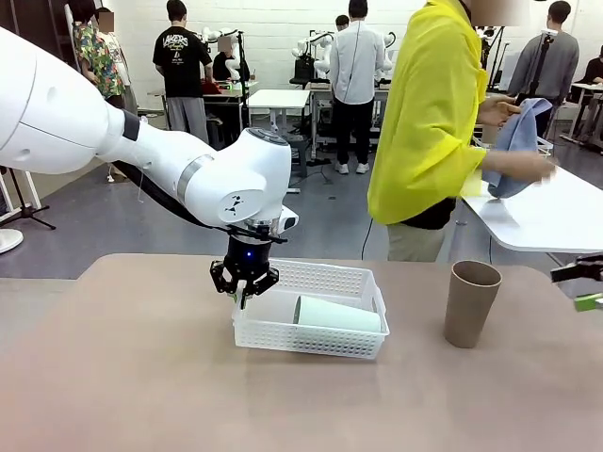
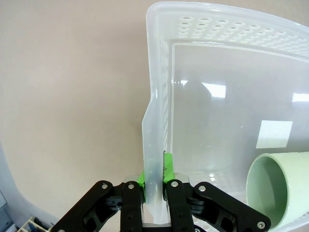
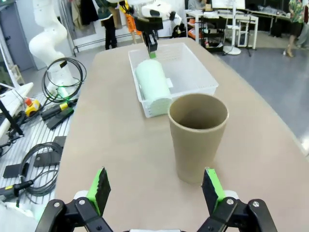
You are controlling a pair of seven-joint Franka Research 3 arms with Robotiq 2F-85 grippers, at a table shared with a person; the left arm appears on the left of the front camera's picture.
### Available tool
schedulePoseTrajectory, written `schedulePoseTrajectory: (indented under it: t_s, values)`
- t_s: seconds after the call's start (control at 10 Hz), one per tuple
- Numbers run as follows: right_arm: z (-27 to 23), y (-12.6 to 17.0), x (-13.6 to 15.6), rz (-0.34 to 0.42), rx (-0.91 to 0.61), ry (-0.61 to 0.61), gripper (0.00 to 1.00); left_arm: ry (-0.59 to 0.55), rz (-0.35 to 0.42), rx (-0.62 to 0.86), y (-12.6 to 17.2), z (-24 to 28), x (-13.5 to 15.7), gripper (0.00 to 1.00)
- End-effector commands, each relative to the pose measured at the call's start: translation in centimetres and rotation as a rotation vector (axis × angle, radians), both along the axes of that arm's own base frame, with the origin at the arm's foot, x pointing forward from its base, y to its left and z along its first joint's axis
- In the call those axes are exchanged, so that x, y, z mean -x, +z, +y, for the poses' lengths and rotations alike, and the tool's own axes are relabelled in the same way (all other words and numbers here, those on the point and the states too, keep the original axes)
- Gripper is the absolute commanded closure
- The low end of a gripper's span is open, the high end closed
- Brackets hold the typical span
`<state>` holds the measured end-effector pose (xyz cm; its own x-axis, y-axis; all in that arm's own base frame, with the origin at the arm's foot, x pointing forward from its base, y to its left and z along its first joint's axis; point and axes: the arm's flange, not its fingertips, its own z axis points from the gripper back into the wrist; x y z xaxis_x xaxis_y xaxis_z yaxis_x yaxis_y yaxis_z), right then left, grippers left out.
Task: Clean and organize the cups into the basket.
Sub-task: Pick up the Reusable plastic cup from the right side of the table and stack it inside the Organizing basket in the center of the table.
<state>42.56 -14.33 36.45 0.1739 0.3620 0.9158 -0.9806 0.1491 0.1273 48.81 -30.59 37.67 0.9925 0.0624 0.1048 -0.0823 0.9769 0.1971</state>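
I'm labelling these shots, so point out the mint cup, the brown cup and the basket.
mint cup [image 1: 339, 315], front view, middle of its side, lying in the basket.
brown cup [image 1: 471, 311], front view, middle of its outer wall.
basket [image 1: 311, 341], front view, near lattice wall.

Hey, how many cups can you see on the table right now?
2. A mint green cup lies on its side in the white basket. A brown cup stands upright on the table, to the basket's right. No others seem to be hidden.
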Motion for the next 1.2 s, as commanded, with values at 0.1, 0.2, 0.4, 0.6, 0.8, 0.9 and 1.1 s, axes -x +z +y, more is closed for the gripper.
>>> schedulePoseTrajectory:
  t_s: [0.1, 0.2, 0.4, 0.6, 0.8, 0.9, 1.1]
  values:
    - [0.6, -4.8, -5.3, 0.029, 0.036, 0.044, 0.0, -0.003, 0.003, -0.006, -0.2, 0.1, 0.1, 1.0]
    - [1.0, -5.8, -5.8, 0.039, 0.04, 0.042, 0.0, -0.003, 0.003, -0.006, -0.2, 0.1, 0.1, 1.0]
    - [1.5, -7.2, -6.6, 0.075, 0.046, 0.02, 0.0, -0.003, 0.003, -0.006, -0.2, 0.1, 0.1, 1.0]
    - [2.2, -8.2, -7.3, 0.097, 0.049, 0.006, 0.0, -0.003, 0.003, -0.006, -0.2, 0.1, 0.1, 1.0]
    - [3.0, -9.0, -8.0, 0.105, 0.063, -0.014, 0.0, -0.003, 0.003, -0.006, -0.2, 0.1, 0.1, 1.0]
    - [3.5, -8.9, -8.3, 0.101, 0.06, -0.017, 0.0, -0.003, 0.003, -0.006, -0.2, 0.1, 0.1, 1.0]
    - [4.3, -8.6, -8.5, 0.083, 0.053, -0.014, 0.0, -0.003, 0.003, -0.006, -0.2, 0.1, 0.1, 1.0]
